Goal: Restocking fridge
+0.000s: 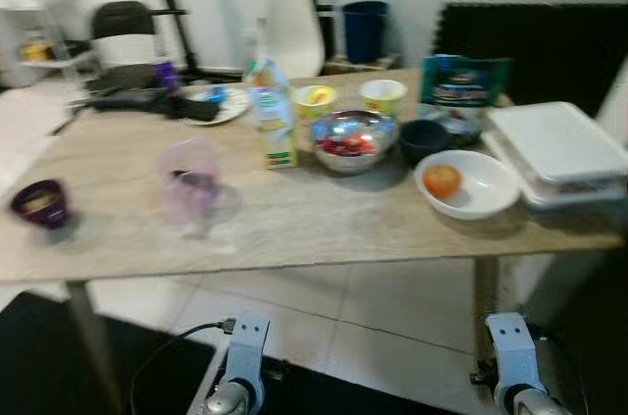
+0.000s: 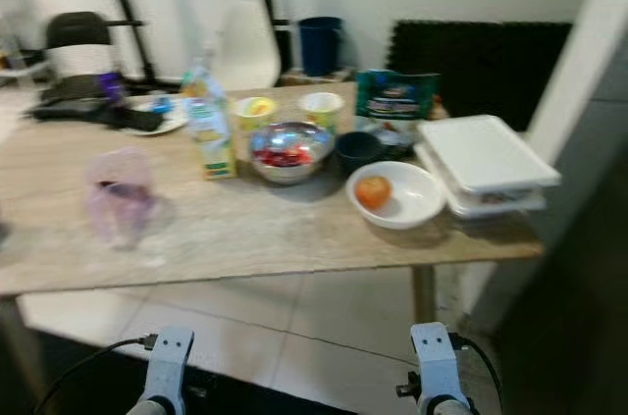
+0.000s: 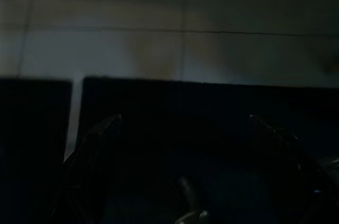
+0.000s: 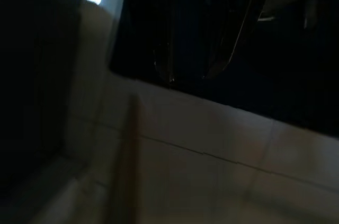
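A pale wooden table [image 1: 324, 229] stands in front of me, blurred. On it are a juice carton [image 1: 272, 116], a metal bowl of red fruit [image 1: 353, 138], two yellow cups [image 1: 315, 101], a dark bowl [image 1: 424, 137], a dark snack bag [image 1: 463, 81], a white bowl [image 1: 486, 194] holding an orange-red fruit [image 1: 443, 180], and stacked white lidded containers [image 1: 559, 155]. A pink translucent jug [image 1: 191, 184] and a purple cup [image 1: 41, 204] stand to the left. My left arm [image 1: 240, 366] and right arm [image 1: 515, 366] are moving below the table edge. Both wrist views are very dark, over tiled floor.
A plate [image 1: 218, 101] and dark clutter lie at the table's far left. Behind stand a black chair [image 1: 123, 27], a white chair [image 1: 292, 30] and a blue bin [image 1: 365, 30]. A tall white surface [image 2: 589, 91] rises at the right. A black mat [image 1: 59, 356] and cables lie by my feet.
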